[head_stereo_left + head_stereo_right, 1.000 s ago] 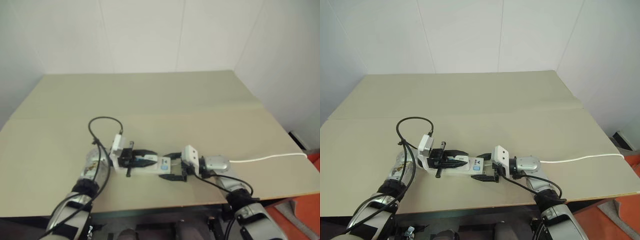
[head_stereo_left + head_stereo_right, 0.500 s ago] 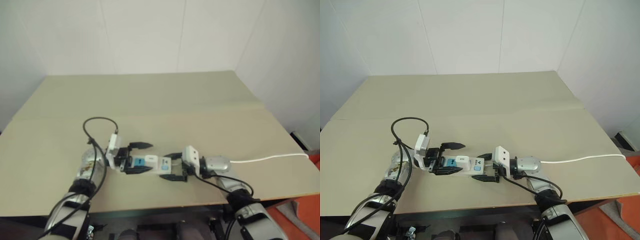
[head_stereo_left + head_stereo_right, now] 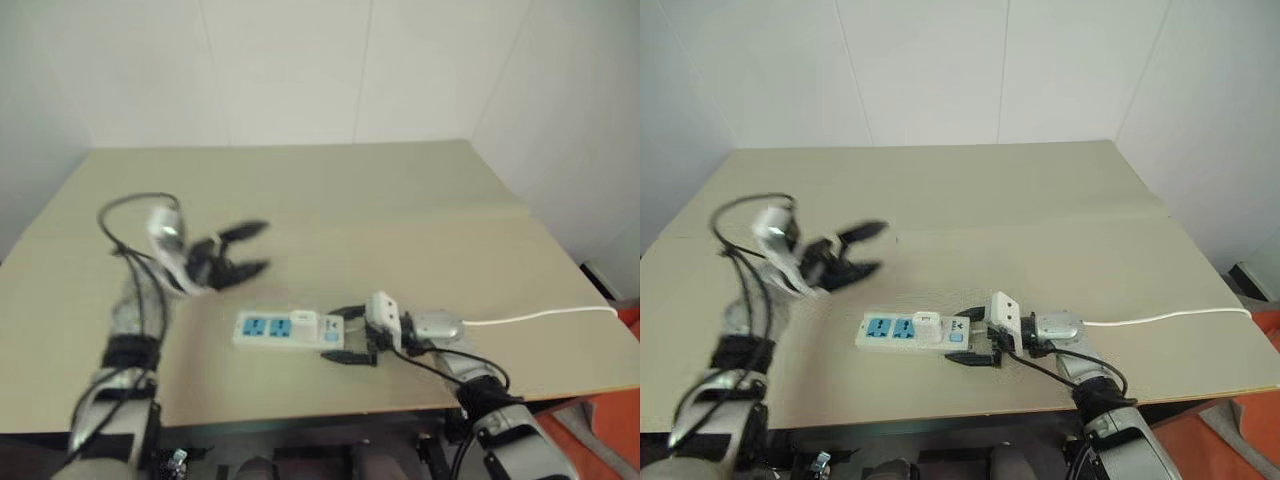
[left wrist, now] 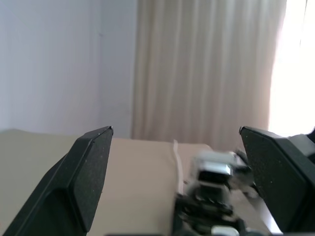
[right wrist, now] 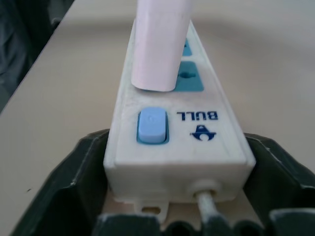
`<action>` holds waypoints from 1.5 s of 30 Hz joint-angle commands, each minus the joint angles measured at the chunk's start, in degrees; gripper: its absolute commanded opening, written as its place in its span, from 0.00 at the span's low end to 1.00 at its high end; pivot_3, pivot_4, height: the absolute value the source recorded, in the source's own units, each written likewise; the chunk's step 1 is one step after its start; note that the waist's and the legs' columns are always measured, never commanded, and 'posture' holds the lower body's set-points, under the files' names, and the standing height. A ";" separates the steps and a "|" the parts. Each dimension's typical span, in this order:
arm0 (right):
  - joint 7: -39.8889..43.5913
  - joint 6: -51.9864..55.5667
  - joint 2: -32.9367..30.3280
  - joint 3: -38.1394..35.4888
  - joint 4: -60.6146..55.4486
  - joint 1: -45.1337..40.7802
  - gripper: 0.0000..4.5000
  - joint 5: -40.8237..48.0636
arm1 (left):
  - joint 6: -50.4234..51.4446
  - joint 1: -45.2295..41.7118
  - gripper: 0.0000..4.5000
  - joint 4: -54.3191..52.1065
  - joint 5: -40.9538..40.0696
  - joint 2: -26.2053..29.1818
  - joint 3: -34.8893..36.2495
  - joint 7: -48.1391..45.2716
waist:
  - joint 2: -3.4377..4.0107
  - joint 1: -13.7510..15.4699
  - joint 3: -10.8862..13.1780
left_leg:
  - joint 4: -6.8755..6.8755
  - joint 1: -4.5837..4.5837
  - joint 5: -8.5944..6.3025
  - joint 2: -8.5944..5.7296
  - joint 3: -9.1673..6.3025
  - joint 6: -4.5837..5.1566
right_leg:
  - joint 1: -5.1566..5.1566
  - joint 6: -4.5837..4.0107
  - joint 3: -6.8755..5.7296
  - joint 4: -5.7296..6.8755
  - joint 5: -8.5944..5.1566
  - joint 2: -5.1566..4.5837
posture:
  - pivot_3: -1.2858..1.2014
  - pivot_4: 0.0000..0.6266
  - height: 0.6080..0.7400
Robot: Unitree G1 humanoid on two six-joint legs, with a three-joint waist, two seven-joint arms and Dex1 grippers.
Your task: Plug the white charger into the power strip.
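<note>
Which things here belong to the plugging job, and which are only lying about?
Job: white charger, standing in the power strip; right claw, open around the strip's switch end; left claw, open, raised above the table.
Lying about: table; curtain.

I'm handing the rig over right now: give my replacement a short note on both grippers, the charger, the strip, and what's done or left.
Left gripper: jaws open, empty, raised above the table, left of the power strip.
Right gripper: jaws spread on either side of the strip's switch end; whether they press it is unclear.
White charger: standing upright in the outlet nearest the switch; two blue outlets free.
Done: charger appears plugged in.
Left: probably just confirm it is fully seated, then withdraw the right gripper.
</note>
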 commanded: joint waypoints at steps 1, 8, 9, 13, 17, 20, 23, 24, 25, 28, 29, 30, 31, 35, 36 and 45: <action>0.50 1.02 -0.97 -1.41 -1.44 -0.04 0.99 0.96 | -1.48 1.42 1.00 -0.86 2.16 2.33 2.65 -0.49 | 0.01 0.06 0.00 | -0.04 0.00 0.00 0.00 0.01 0.00 | 0.01 0.00 0.00 -0.05 0.00 -0.02 | 0.52 0.24 1.00; 2.92 -0.44 -6.79 -5.49 -8.27 1.24 0.99 4.46 | 1.62 7.65 1.00 -6.16 2.08 4.70 5.99 0.88 | -0.06 0.66 0.31 | -0.04 -0.23 0.01 0.01 -0.03 0.00 | -0.19 -0.02 -0.11 -0.02 0.01 -0.03 | 0.52 0.24 1.00; 3.65 0.19 -8.94 -6.75 -10.72 1.71 0.99 5.42 | 2.28 9.21 1.00 -7.70 2.19 5.17 6.59 2.34 | -0.08 0.68 0.38 | -0.04 -0.25 0.00 0.01 -0.03 0.00 | -0.20 -0.02 -0.10 -0.02 0.01 -0.04 | 0.52 0.24 1.00; 5.40 1.74 -16.75 -11.46 -17.82 4.29 0.99 8.10 | 5.76 13.96 1.00 -11.65 6.06 9.32 5.77 6.36 | -0.10 0.94 0.61 | -0.04 -0.32 0.00 0.01 -0.02 0.00 | -0.23 -0.01 -0.10 -0.09 0.01 -0.06 | 0.52 0.24 1.00; 7.85 6.70 -26.23 -18.01 -24.01 9.04 0.99 13.18 | 2.93 20.65 1.00 -15.54 11.04 14.69 4.93 4.14 | -0.06 1.18 0.79 | -0.05 -0.33 0.00 0.02 -0.01 0.00 | -0.26 -0.01 -0.11 -0.09 0.00 -0.06 | 0.52 0.24 1.00; 7.88 8.62 -31.17 -22.69 -26.80 13.81 0.99 14.85 | 1.78 24.74 1.00 -18.12 13.96 17.00 5.09 5.46 | -0.07 1.50 0.82 | -0.06 -0.31 0.00 0.05 0.06 -0.01 | -0.26 -0.12 -0.10 -0.12 -0.08 -0.08 | 0.52 0.24 1.00; 6.52 8.79 -33.22 -26.41 -28.40 18.33 0.99 15.09 | 1.28 27.46 1.00 -19.50 13.45 16.83 7.04 5.98 | -0.09 1.65 0.82 | -0.06 -0.27 0.00 0.08 0.10 -0.01 | -0.25 -0.16 -0.10 -0.10 -0.12 -0.07 | 0.52 0.24 1.00; 5.88 9.03 -33.33 -27.08 -29.06 19.21 0.99 15.09 | 1.37 27.81 1.00 -19.57 13.47 16.86 7.31 6.45 | -0.09 1.66 0.82 | -0.06 -0.25 0.00 0.09 0.11 -0.01 | -0.24 -0.16 -0.11 -0.10 -0.12 -0.06 | 0.52 0.24 1.00; 5.32 9.32 -33.43 -27.69 -29.92 20.07 0.99 15.03 | 1.23 27.96 1.00 -19.44 13.61 16.90 7.37 6.81 | -0.09 1.64 0.82 | -0.06 -0.26 0.00 0.09 0.12 -0.01 | -0.25 -0.16 -0.10 -0.10 -0.12 -0.07 | 0.52 0.24 1.00; 3.63 10.51 -33.41 -29.29 -32.61 22.38 0.99 15.53 | 0.64 27.89 1.00 -19.37 13.34 16.49 7.13 6.64 | -0.09 1.60 0.83 | -0.06 -0.27 0.00 0.09 0.14 -0.01 | -0.26 -0.15 -0.09 -0.10 -0.11 -0.07 | 0.52 0.24 1.00; 2.87 11.09 -33.28 -29.39 -33.63 22.79 0.99 15.62 | 0.27 27.52 1.00 -18.99 13.25 16.41 7.08 6.26 | -0.08 1.54 0.83 | -0.06 -0.29 0.00 0.09 0.15 -0.01 | -0.27 -0.15 -0.08 -0.10 -0.11 -0.07 | 0.52 0.24 1.00; 2.32 11.47 -33.20 -29.44 -34.46 23.17 0.99 15.58 | 0.55 27.10 1.00 -18.72 13.02 16.49 6.95 5.91 | -0.09 1.48 0.83 | -0.06 -0.30 0.00 0.09 0.16 -0.01 | -0.27 -0.15 -0.08 -0.11 -0.12 -0.07 | 0.52 0.24 1.00; 1.84 11.53 -33.14 -29.47 -35.26 23.68 0.99 15.35 | 1.13 26.57 1.00 -18.51 12.58 16.63 6.89 5.48 | -0.10 1.45 0.84 | -0.06 -0.30 0.00 0.10 0.16 -0.01 | -0.27 -0.14 -0.08 -0.11 -0.12 -0.06 | 0.52 0.24 1.00; 0.55 12.75 -33.60 -30.63 -37.87 26.03 0.99 15.55 | 2.28 24.81 1.00 -18.03 9.62 15.97 7.90 2.69 | -0.10 1.59 0.84 | -0.06 -0.30 0.00 0.09 0.15 -0.01 | -0.27 -0.14 -0.09 -0.10 -0.11 -0.06 | 0.52 0.24 1.00; 0.13 13.18 -33.68 -31.08 -38.55 26.90 0.99 15.63 | 1.64 24.77 1.00 -17.83 8.29 15.40 8.56 0.90 | -0.10 1.63 0.84 | -0.06 -0.31 0.00 0.09 0.15 -0.01 | -0.27 -0.14 -0.09 -0.10 -0.11 -0.06 | 0.52 0.24 1.00; -4.07 21.59 -33.83 -32.81 -44.56 29.10 0.99 18.52 | 12.52 27.07 1.00 -24.08 7.34 17.84 8.08 6.65 | -0.12 1.39 0.85 | -0.06 -0.29 0.00 0.10 0.16 -0.01 | -0.27 -0.13 -0.07 -0.08 -0.12 -0.06 | 0.52 0.24 1.00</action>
